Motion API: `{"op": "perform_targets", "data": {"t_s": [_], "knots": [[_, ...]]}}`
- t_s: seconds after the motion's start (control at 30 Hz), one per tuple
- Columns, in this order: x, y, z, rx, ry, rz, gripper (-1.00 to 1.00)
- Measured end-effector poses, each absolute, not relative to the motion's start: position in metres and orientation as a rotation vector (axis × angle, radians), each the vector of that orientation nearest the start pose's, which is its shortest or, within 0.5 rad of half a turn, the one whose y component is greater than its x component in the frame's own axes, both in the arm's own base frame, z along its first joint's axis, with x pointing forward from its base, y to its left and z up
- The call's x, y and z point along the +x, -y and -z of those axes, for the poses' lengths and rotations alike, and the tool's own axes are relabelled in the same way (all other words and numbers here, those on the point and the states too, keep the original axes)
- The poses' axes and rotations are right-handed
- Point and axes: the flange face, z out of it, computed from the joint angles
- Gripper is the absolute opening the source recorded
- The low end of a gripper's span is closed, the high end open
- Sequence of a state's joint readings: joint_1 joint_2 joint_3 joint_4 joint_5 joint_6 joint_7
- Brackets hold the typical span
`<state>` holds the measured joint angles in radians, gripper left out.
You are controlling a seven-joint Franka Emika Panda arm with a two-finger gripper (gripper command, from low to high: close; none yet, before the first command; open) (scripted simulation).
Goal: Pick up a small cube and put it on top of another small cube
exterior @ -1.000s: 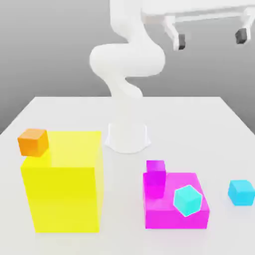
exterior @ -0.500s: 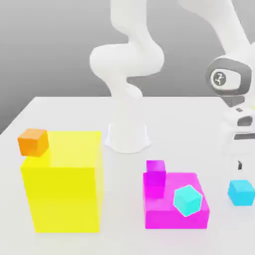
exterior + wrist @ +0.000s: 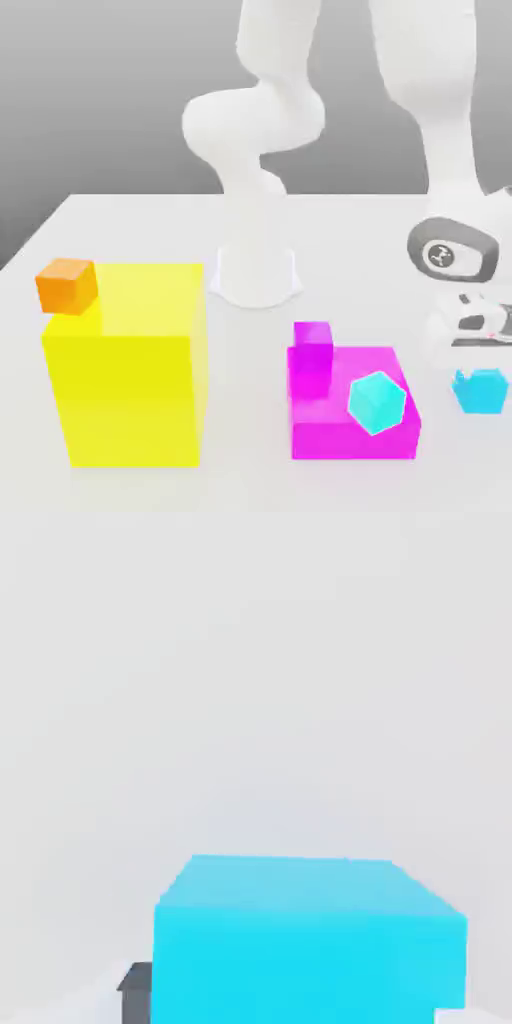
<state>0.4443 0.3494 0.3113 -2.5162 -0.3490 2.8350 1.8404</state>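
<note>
The sky-blue cube [image 3: 481, 391] is sitting at the exterior view's right, low on the worktop [image 3: 250, 430] and well apart from the other coloured blocks. The jaws are closing in on it from 2 sides and holding it between them; in the hand view, 1 dark pad [image 3: 136, 994] is pressing against a side face. The arm [image 3: 440, 110] is reaching down from above, its hand [image 3: 468, 330] hanging right over the cube.

Right of the exterior view's middle, a flat magenta slab [image 3: 345, 440] is lying on the worktop. A turquoise cube [image 3: 377, 403], its corners pointing up and down, is showing against the slab's near right part; whether it is resting flat, I cannot tell. A narrow magenta block [image 3: 312, 360] is standing upright at the slab's left side.

Farther left, a big yellow block [image 3: 125, 390] is standing, with a small orange cube [image 3: 67, 286] perching at its upper left corner. Behind them all, the arm's white base [image 3: 256, 275] is standing on the worktop.
</note>
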Motion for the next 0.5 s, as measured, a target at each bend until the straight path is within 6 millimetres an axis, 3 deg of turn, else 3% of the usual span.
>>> {"op": "perform_targets", "data": {"t_s": [0.13,0.33,0.5], "knots": [[0.314,-0.326,-0.198,-2.911,-1.18,0.003,-1.0],[0.337,-0.251,-0.247,-2.897,-1.239,0.018,-1.0],[0.336,-0.192,-0.279,-2.893,-1.256,0.019,-1.0]]}}
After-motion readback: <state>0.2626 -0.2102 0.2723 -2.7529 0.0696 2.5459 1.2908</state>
